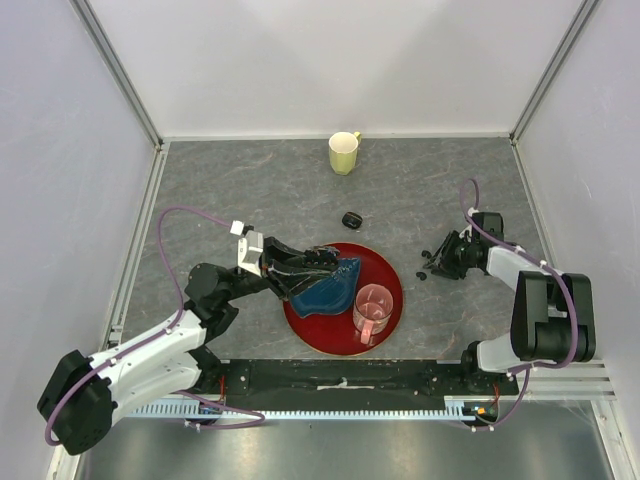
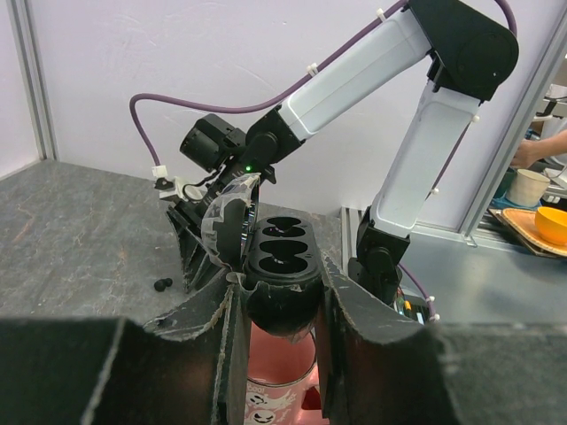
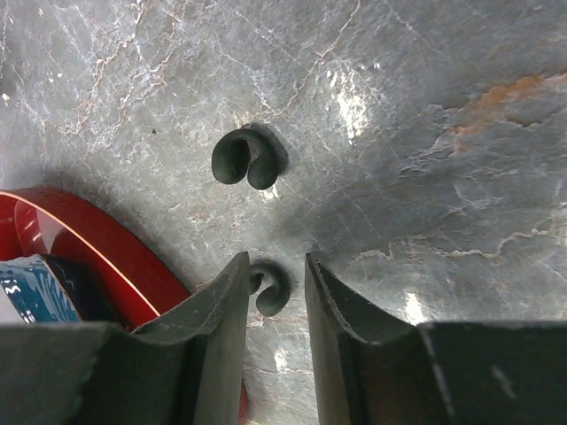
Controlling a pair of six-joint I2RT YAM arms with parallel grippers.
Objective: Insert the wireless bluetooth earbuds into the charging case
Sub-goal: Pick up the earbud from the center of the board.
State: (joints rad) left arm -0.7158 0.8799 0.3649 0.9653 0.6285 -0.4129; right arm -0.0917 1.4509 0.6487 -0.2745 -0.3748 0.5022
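My left gripper (image 2: pixel 282 288) is shut on the open black charging case (image 2: pixel 282 266), held above the red plate with its empty sockets facing up and its lid raised. In the top view this left gripper (image 1: pixel 328 268) hovers over the plate's left half. My right gripper (image 3: pixel 276 274) is down at the table on the right with a gap between its jaws. One small black earbud (image 3: pixel 273 289) lies between them, touching the left finger and clear of the right one. A second earbud (image 3: pixel 250 158) lies just ahead of it. In the top view the right gripper (image 1: pixel 437 262) is by the earbuds (image 1: pixel 421 274).
The red plate (image 1: pixel 390 275) carries a blue object (image 1: pixel 328 290) and a pink cup (image 1: pixel 373 310). A closed black case (image 1: pixel 351 219) lies behind the plate. A yellow mug (image 1: pixel 344 152) stands at the back. The plate's rim (image 3: pixel 97 248) is close to the left of my right fingers.
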